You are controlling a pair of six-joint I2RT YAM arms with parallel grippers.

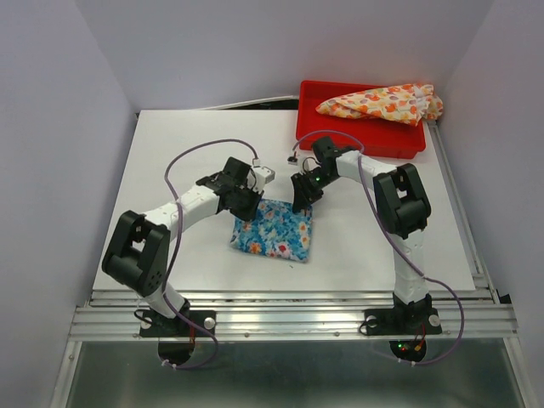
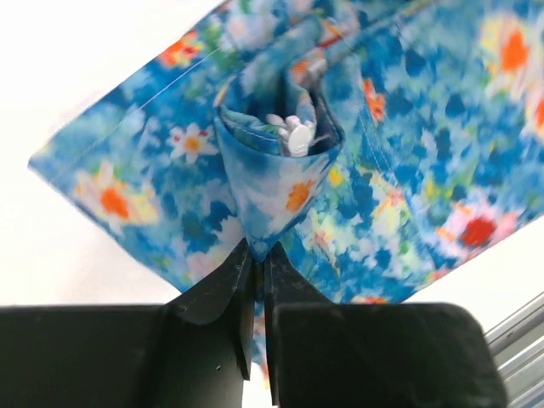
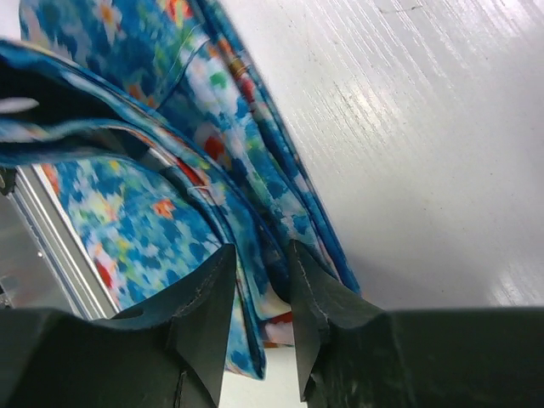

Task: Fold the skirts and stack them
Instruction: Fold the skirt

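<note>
The blue floral skirt (image 1: 276,231) lies partly folded on the white table between the arms. My left gripper (image 1: 246,209) is at its far left corner and is shut on a pinched corner of the cloth (image 2: 280,191), jaws nearly touching (image 2: 257,251). My right gripper (image 1: 299,204) is at the far right corner. Its jaws (image 3: 259,255) stand a little apart with several layers of the blue skirt's edge (image 3: 255,229) between them, resting on the table. The cream-yellow skirt (image 1: 382,102) lies bunched in the red tray (image 1: 357,143) at the back right.
The white table (image 1: 170,161) has a metal rail (image 1: 289,297) along its near edge. Grey walls close in on the left, right and back. Purple cables loop over both arms.
</note>
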